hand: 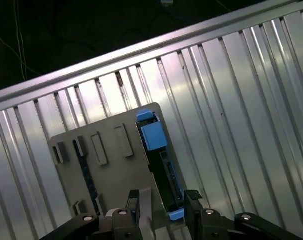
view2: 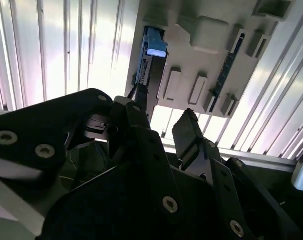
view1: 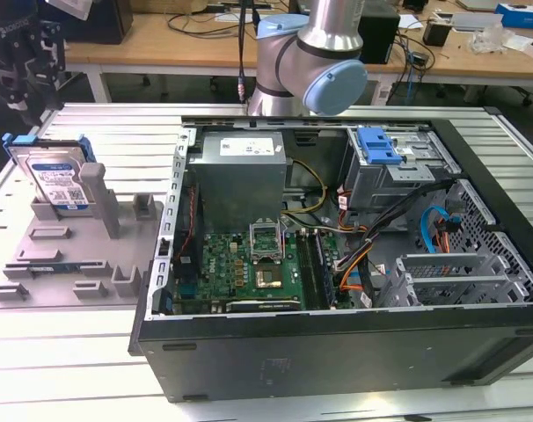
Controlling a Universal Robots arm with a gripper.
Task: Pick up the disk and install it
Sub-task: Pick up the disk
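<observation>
The disk (view1: 55, 180) stands on edge in a slot of the grey fixture (view1: 82, 264), at the exterior view's left, outside the open computer case (view1: 337, 352). The gripper (hand: 163, 200) hangs over it, fingers spread and empty. The drive is probably rigid, dense and shock-sensitive, so pinch its flat metal faces rather than the thin blue carrier frame (hand: 152, 135).

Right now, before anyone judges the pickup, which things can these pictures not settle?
1. Disk, lower edge: exterior view, hidden behind the grey holder.
2. Disk face turned away from the exterior view: both wrist views see the disk edge-on.
3. Claw, most of its body: first wrist view, cut off by the picture's edge.
4. Claw-to-disk gap: second wrist view, blocked by the claw's own dark body.
</observation>
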